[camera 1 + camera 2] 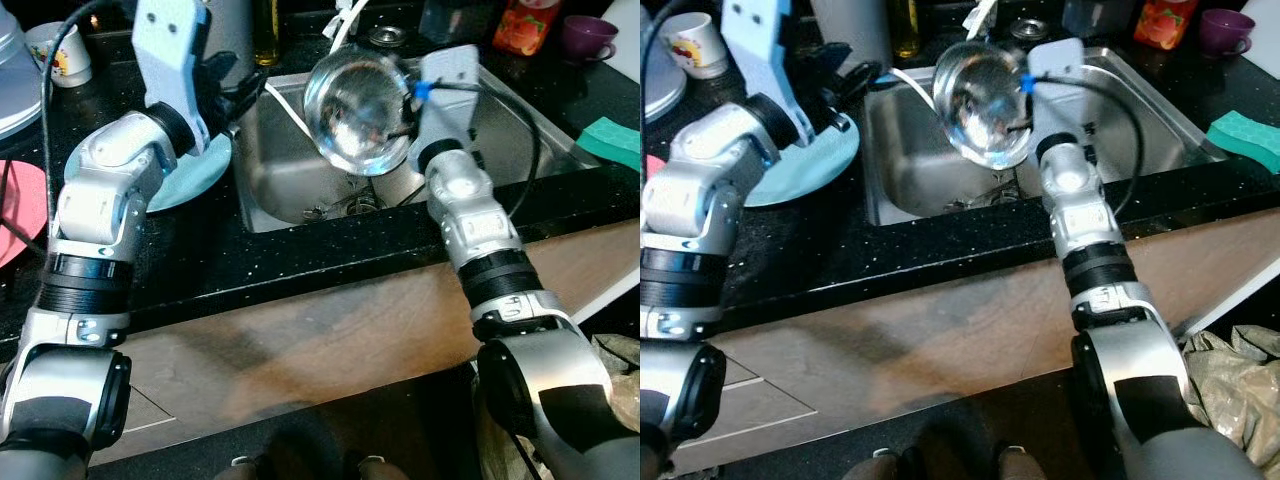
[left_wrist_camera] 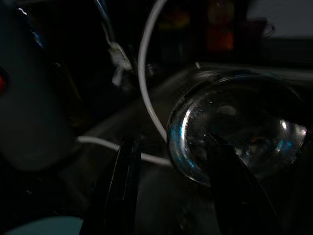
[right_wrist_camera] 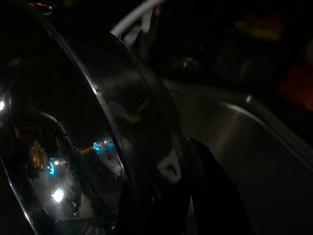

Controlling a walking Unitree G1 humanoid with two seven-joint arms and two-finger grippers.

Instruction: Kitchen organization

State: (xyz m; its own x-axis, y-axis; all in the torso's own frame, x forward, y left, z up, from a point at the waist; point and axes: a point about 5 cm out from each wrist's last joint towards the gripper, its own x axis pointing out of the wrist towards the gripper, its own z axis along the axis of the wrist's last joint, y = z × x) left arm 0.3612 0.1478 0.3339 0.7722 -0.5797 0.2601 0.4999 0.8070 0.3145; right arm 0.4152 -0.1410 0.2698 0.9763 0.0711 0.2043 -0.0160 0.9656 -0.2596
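A shiny steel bowl (image 1: 358, 115) hangs tipped on its side above the steel sink (image 1: 500, 130). My right gripper (image 1: 405, 108) is shut on the bowl's right rim; in the right wrist view its black fingers (image 3: 205, 196) clamp the rim of the bowl (image 3: 73, 147). At the sink's left edge, over a teal plate (image 1: 195, 175) on the black counter, my left gripper (image 1: 245, 95) stands open. It points at the bowl (image 2: 234, 132) from a short way off and holds nothing.
A white hose (image 1: 290, 105) curves into the sink behind the bowl. A green sponge (image 1: 615, 140) lies on the counter at the right. A purple cup (image 1: 585, 35) and an orange container (image 1: 525, 25) stand at the back. A white mug (image 1: 60, 52) sits back left.
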